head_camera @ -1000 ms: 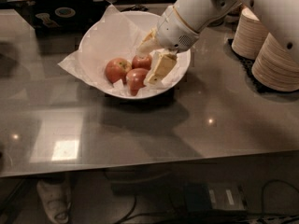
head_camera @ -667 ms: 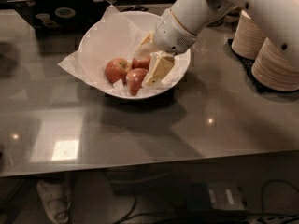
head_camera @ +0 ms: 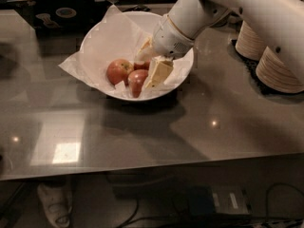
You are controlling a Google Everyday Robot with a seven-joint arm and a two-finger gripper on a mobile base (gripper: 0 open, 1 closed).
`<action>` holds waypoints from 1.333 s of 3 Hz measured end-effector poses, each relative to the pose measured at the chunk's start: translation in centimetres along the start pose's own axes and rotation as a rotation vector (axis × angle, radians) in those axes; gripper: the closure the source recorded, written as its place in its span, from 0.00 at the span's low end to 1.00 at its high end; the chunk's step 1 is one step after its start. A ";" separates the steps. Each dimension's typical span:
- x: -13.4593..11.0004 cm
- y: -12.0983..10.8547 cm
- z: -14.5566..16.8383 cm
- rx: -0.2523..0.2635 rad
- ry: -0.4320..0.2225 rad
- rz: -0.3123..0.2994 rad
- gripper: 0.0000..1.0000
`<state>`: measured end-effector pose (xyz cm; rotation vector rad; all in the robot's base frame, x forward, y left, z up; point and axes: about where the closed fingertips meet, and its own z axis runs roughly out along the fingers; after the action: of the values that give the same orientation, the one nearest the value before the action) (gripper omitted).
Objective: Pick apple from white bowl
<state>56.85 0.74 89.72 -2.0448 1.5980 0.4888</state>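
The wide white bowl (head_camera: 102,42), lined with a white paper sheet, stands at the back middle of the dark table. Three reddish apples lie in it. The left apple (head_camera: 118,71) shows a pale patch near its stem. A second apple (head_camera: 136,82) lies at the front. A third apple (head_camera: 140,66) is mostly hidden behind it. My gripper (head_camera: 151,61) reaches down into the bowl from the right. Its cream fingers (head_camera: 158,73) stand apart on either side of the third apple, right of the left apple.
Stacks of small off-white disposable bowls (head_camera: 278,68) stand at the right edge on a dark mat. An open laptop (head_camera: 59,13) sits at the back left with a person behind it. The table's front edge runs across the lower part of the view.
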 end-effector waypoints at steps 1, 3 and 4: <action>0.2 -0.4 0.7 0.003 0.013 0.005 0.34; 1.2 -0.5 1.8 0.002 0.032 0.042 0.34; 1.1 -0.6 1.7 0.002 0.032 0.042 0.35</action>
<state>57.71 0.98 87.87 -2.0306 1.6628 0.4722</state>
